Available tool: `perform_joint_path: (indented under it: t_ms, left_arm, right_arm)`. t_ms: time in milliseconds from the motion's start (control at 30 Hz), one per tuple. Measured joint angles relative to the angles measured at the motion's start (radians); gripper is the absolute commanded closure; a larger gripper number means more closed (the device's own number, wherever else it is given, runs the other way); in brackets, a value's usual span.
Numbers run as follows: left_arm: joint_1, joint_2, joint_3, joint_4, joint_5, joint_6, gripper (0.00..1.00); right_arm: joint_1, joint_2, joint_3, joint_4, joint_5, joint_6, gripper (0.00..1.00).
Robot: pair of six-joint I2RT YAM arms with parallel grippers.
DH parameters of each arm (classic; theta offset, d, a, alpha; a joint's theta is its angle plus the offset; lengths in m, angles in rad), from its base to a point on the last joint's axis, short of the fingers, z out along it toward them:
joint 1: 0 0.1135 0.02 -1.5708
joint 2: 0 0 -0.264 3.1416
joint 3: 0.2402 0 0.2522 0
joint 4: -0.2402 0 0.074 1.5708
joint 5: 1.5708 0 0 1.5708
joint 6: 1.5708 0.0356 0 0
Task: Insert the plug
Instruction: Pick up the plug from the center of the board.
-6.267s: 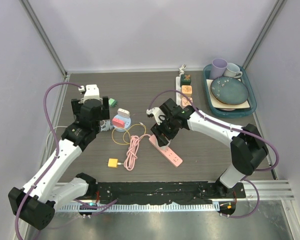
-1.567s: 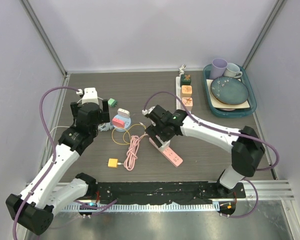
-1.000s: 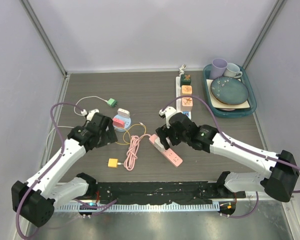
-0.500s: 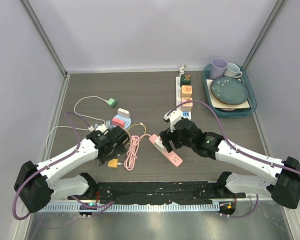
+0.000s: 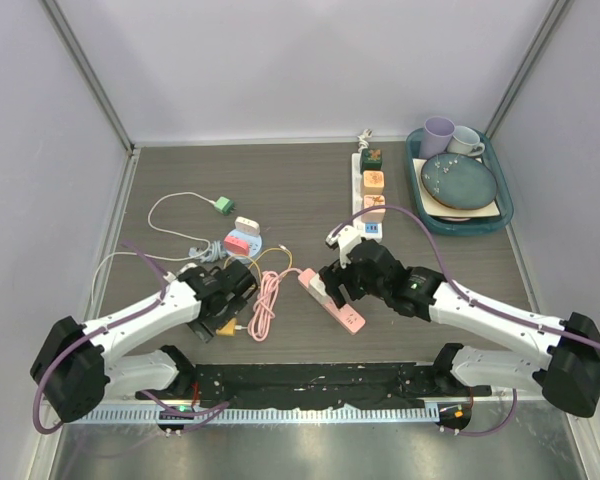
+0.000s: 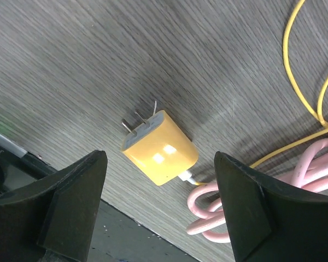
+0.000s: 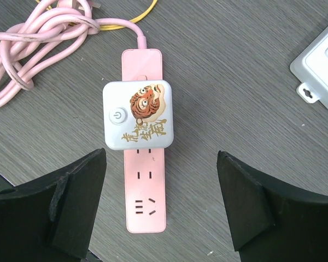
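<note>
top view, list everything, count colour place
plug: 1, yellow, front left
pink strip: 1, pink, front centre
tiger adapter: 1, white, on pink strip
cable coil: 1, pink, beside plug
white strip: 1, white, back centre
cube adapters: 3, green, orange, on white strip
green plug: 1, green, back left
small plugs: 2, pink, white, left centre
tray: 1, teal, back right
plate: 1, blue, in tray
cups: 2, purple, white, in tray
left gripper: 1, black, over plug
right gripper: 1, black, over pink strip

table (image 5: 280, 190) | yellow plug (image 6: 159, 148) | pink power strip (image 7: 145, 185) | teal tray (image 5: 464, 228)
</note>
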Motion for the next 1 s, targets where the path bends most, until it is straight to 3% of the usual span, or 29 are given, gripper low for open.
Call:
perform_joint_path:
  t_ms: [167, 333, 433, 467, 567, 600, 667, 900, 1000]
  left_arm:
    - [0.000, 0.002, -0.010, 0.001, 0.011, -0.063, 0.17]
    - [0.000, 0.053, -0.033, 0.042, 0.036, -0.085, 0.26]
    - [0.000, 0.084, -0.034, 0.063, 0.039, -0.087, 0.41]
    - [0.000, 0.088, -0.032, 0.062, 0.038, -0.088, 0.53]
    - [0.000, 0.090, -0.006, 0.045, 0.017, -0.082, 0.75]
    - [0.000, 0.090, 0.016, 0.027, 0.002, -0.079, 0.77]
    - [0.000, 0.089, 0.075, -0.014, -0.049, -0.066, 0.85]
    - [0.011, 0.046, 0.376, -0.220, -0.358, -0.013, 0.86]
    - [0.075, 0.035, 0.568, -0.259, -0.532, 0.082, 0.86]
  right_arm:
    - [0.000, 0.020, 0.000, 0.015, -0.006, -0.003, 0.14]
    - [0.000, 0.035, 0.000, 0.018, -0.011, -0.005, 0.15]
    - [0.000, 0.036, 0.000, 0.021, -0.016, -0.007, 0.15]
    - [0.000, 0.036, 0.000, 0.022, -0.017, -0.008, 0.15]
    - [0.000, 0.037, 0.000, 0.022, -0.018, -0.011, 0.15]
    - [0.000, 0.039, 0.000, 0.023, -0.018, -0.011, 0.15]
    - [0.000, 0.041, -0.001, 0.022, -0.022, -0.012, 0.15]
    - [0.000, 0.045, -0.002, 0.022, -0.029, -0.012, 0.15]
    - [0.000, 0.045, -0.002, 0.022, -0.030, -0.011, 0.16]
